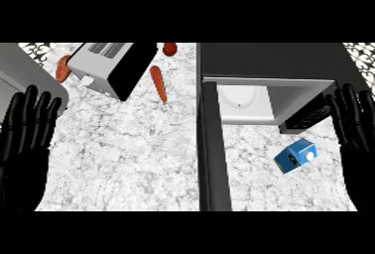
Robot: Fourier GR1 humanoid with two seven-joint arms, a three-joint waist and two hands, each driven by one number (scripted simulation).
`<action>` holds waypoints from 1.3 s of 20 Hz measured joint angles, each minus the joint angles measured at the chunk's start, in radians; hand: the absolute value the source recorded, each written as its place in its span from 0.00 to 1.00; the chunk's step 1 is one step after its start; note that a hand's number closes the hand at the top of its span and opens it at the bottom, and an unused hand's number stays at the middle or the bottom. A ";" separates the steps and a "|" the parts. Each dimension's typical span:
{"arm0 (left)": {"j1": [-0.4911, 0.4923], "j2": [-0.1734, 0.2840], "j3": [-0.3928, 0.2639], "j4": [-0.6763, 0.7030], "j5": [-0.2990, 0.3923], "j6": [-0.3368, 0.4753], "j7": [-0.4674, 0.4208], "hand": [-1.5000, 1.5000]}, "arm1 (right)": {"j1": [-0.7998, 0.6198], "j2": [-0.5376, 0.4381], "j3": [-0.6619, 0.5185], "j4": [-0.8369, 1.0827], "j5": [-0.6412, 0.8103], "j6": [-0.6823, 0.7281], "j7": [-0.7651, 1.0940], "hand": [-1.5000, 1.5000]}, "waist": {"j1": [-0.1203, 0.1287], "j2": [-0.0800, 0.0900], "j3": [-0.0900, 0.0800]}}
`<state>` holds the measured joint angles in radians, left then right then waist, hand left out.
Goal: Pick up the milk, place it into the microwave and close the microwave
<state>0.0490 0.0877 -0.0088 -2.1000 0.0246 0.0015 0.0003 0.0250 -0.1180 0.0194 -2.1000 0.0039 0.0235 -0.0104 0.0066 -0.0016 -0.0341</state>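
Observation:
A blue milk carton [294,156] lies on the speckled counter [132,158], right of the microwave's open door [213,149]. The microwave [278,59] stands at the upper right, its white inside with a round plate [242,99] showing. My right hand [353,119] is open with fingers up at the right edge, just above and right of the carton, not touching it. At the left edge my left hand [28,124] rests open with fingers up.
A toaster [113,67] stands at the upper left of the counter. Orange carrots [159,83] lie around it, one at its left [63,68] and one at its right. A grey object [29,74] shows at the far left.

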 measured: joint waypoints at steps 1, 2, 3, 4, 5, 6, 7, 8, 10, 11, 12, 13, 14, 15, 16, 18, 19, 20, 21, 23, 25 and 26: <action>-0.008 0.002 0.008 0.007 0.009 -0.004 -0.003 0.00 | -0.012 0.003 0.004 -0.002 0.026 -0.018 0.013 0.00 | -0.001 0.000 0.007; -0.012 0.008 0.014 0.013 0.018 -0.012 -0.005 0.00 | -0.023 0.007 0.000 -0.001 0.056 -0.043 0.030 0.00 | -0.002 0.001 0.013; -0.012 0.008 0.007 0.010 0.017 -0.017 -0.005 0.00 | -0.043 0.014 -0.006 0.008 0.099 -0.079 0.045 0.00 | -0.001 0.001 0.017; -0.008 0.009 0.000 0.004 0.017 -0.023 -0.008 0.00 | -0.059 0.022 -0.013 0.013 0.149 -0.121 0.064 0.00 | 0.001 0.001 0.020; -0.012 0.013 -0.006 0.005 0.013 -0.029 -0.011 0.00 | -0.080 0.026 -0.028 0.017 0.196 -0.162 0.088 0.00 | 0.000 0.002 0.022; -0.015 0.019 -0.011 0.004 0.013 -0.039 -0.016 0.00 | -0.098 0.028 -0.045 0.025 0.249 -0.205 0.107 0.00 | 0.001 0.002 0.024; -0.008 0.004 -0.024 0.003 0.010 -0.028 -0.002 0.00 | -0.114 0.047 -0.058 0.036 0.277 -0.251 0.130 0.00 | 0.002 0.003 0.026; 0.011 -0.005 -0.033 0.000 0.012 -0.026 0.002 0.00 | -0.135 0.062 -0.063 0.046 0.310 -0.296 0.158 0.00 | 0.005 0.003 0.027; 0.027 -0.017 -0.043 -0.012 0.019 -0.020 0.029 0.00 | -0.164 0.083 -0.042 0.065 0.375 -0.389 0.206 0.00 | 0.007 0.002 0.029; 0.048 -0.030 -0.062 -0.010 0.005 -0.014 0.016 0.00 | -0.189 0.091 -0.029 0.082 0.409 -0.429 0.232 0.00 | 0.008 0.002 0.030; 0.064 -0.040 -0.076 -0.015 -0.004 -0.010 0.015 0.00 | -0.208 0.096 -0.023 0.096 0.434 -0.458 0.254 0.00 | 0.007 0.002 0.031; 0.073 -0.050 -0.094 -0.037 -0.019 0.006 0.033 0.00 | -0.210 0.101 -0.019 0.096 0.454 -0.477 0.271 0.00 | 0.005 0.001 0.031; 0.094 -0.056 -0.109 -0.059 -0.027 0.010 0.038 0.00 | -0.218 0.105 -0.004 0.096 0.483 -0.497 0.304 0.00 | 0.004 0.001 0.032; 0.109 -0.057 -0.113 -0.070 -0.023 0.007 0.040 0.00 | -0.230 0.107 0.004 0.119 0.495 -0.521 0.307 0.00 | 0.003 0.001 0.032; 0.117 -0.057 -0.119 -0.080 -0.028 0.007 0.045 0.00 | -0.223 0.110 0.013 0.125 0.501 -0.542 0.307 0.00 | 0.002 0.001 0.033; 0.157 -0.065 -0.148 -0.114 -0.044 0.016 0.052 0.00 | -0.206 0.113 0.028 0.134 0.515 -0.568 0.311 0.00 | 0.001 0.001 0.033; 0.173 -0.063 -0.146 -0.122 -0.039 0.011 0.045 0.00 | -0.190 0.114 0.034 0.134 0.520 -0.582 0.312 0.00 | 0.000 0.001 0.033; 0.203 -0.065 -0.156 -0.135 -0.044 0.010 0.032 0.00 | -0.196 0.110 0.019 0.154 0.519 -0.586 0.310 0.00 | 0.001 0.000 0.033; 0.228 -0.069 -0.175 -0.155 -0.060 0.016 0.032 0.00 | -0.186 0.112 0.020 0.150 0.526 -0.587 0.318 0.00 | 0.000 0.000 0.034; 0.240 -0.069 -0.179 -0.163 -0.060 0.014 0.029 0.00 | -0.161 0.114 0.024 0.177 0.519 -0.604 0.289 0.00 | -0.001 0.000 0.034; 0.272 -0.067 -0.192 -0.185 -0.061 0.008 0.024 0.00 | -0.147 0.113 0.026 0.207 0.505 -0.629 0.269 0.00 | -0.001 0.001 0.034; 0.288 -0.068 -0.191 -0.183 -0.058 0.006 0.008 0.00 | -0.140 0.114 0.023 0.219 0.495 -0.639 0.252 0.00 | -0.001 0.001 0.034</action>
<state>0.3367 0.0198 -0.2000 -2.2829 -0.0336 0.0073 0.0081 -0.1148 -0.0041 0.0424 -1.8812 0.4990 -0.6150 0.2419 0.0057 -0.0010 0.0000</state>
